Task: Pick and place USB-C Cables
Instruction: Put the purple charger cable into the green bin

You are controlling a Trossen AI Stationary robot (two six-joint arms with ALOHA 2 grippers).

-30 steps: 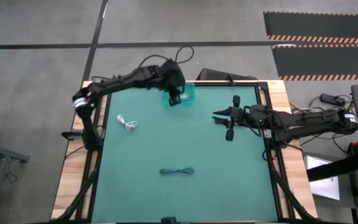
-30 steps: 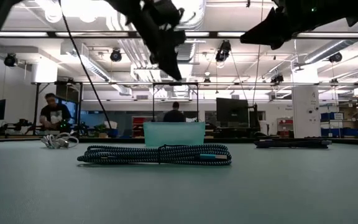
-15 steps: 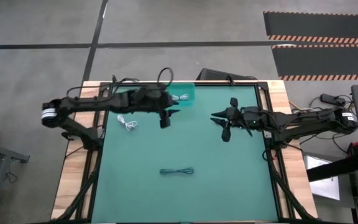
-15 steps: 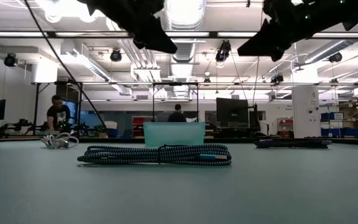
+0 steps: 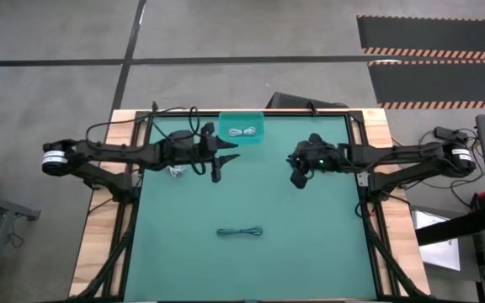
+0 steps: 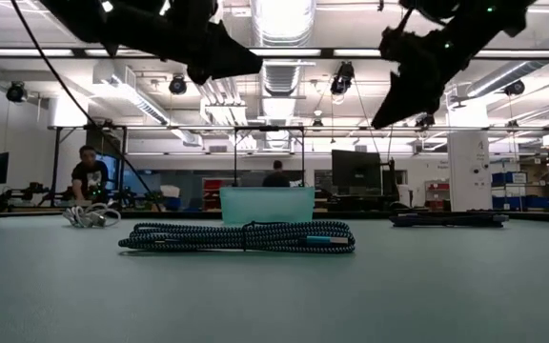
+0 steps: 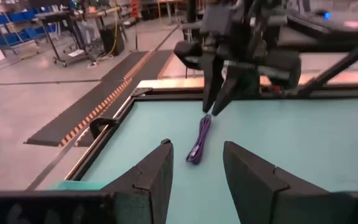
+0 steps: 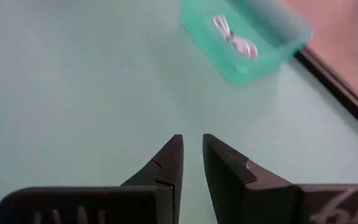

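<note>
A dark braided USB-C cable (image 5: 240,231) (image 6: 241,236) (image 7: 199,140) lies bundled on the green mat toward the near edge. One white cable (image 5: 175,171) (image 6: 91,215) lies on the mat at the left, partly under my left arm. A second white cable (image 5: 243,132) (image 8: 232,34) lies inside the teal bin (image 5: 224,126) (image 6: 267,205) at the far edge. My left gripper (image 5: 226,160) (image 7: 194,165) hangs open above the mat, near level and pointing right. My right gripper (image 5: 295,178) (image 8: 191,146) hangs slanting down, with a narrow gap between its fingers and nothing in it.
A dark flat object (image 6: 451,219) lies at the table's far right. Wooden borders (image 5: 381,135) frame the mat. The open mat between the dark cable and the bin lies under both raised grippers. People (image 6: 84,176) are in the room beyond.
My left gripper has drawn back from above the teal bin toward the table's left and near side, rising a little and tipping from pointing down to almost level. The white cable in the bin now shows uncovered. My right gripper has tipped downward and shifted slightly left.
</note>
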